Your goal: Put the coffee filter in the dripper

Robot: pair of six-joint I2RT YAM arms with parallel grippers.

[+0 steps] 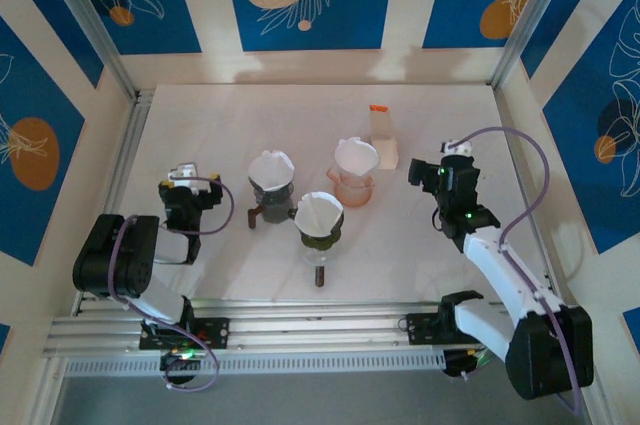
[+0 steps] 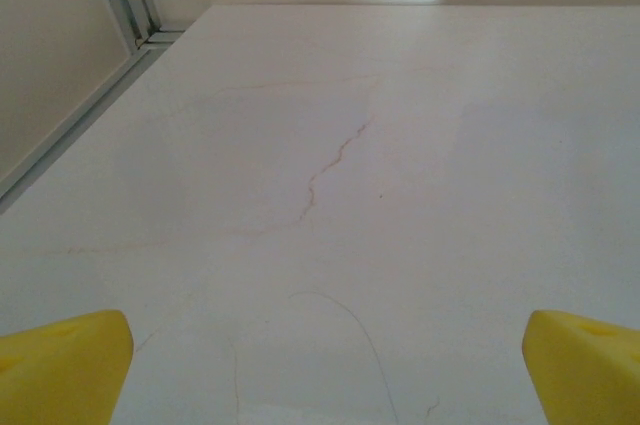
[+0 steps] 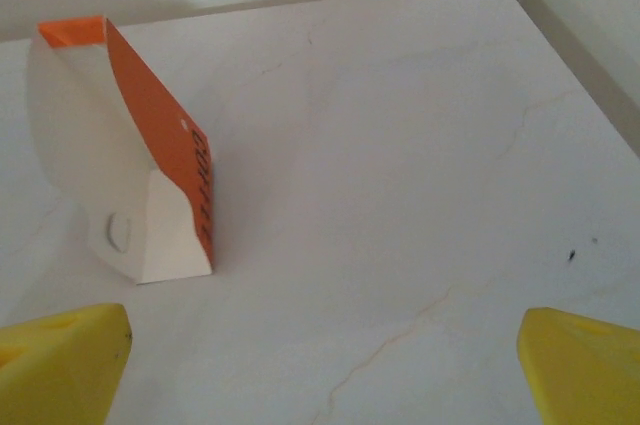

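Three drippers stand mid-table, each with a white coffee filter inside: a grey dripper (image 1: pixel 268 195) with its filter (image 1: pixel 271 167), a dark green dripper (image 1: pixel 319 232) with its filter (image 1: pixel 318 211), and a pink dripper (image 1: pixel 354 188) with its filter (image 1: pixel 356 156). An orange-and-white filter pack (image 1: pixel 382 138) stands behind them, also seen in the right wrist view. My left gripper (image 1: pixel 188 179) is open, left of the grey dripper, over bare table (image 2: pixel 325 370). My right gripper (image 1: pixel 440 169) is open, right of the pink dripper, with nothing between its yellow fingertips (image 3: pixel 65 360).
The white table (image 1: pixel 230 115) is framed by aluminium rails (image 1: pixel 125 145) and walls patterned in blue. Handles stick out from the grey dripper (image 1: pixel 253 216) and the green one (image 1: pixel 320 275).
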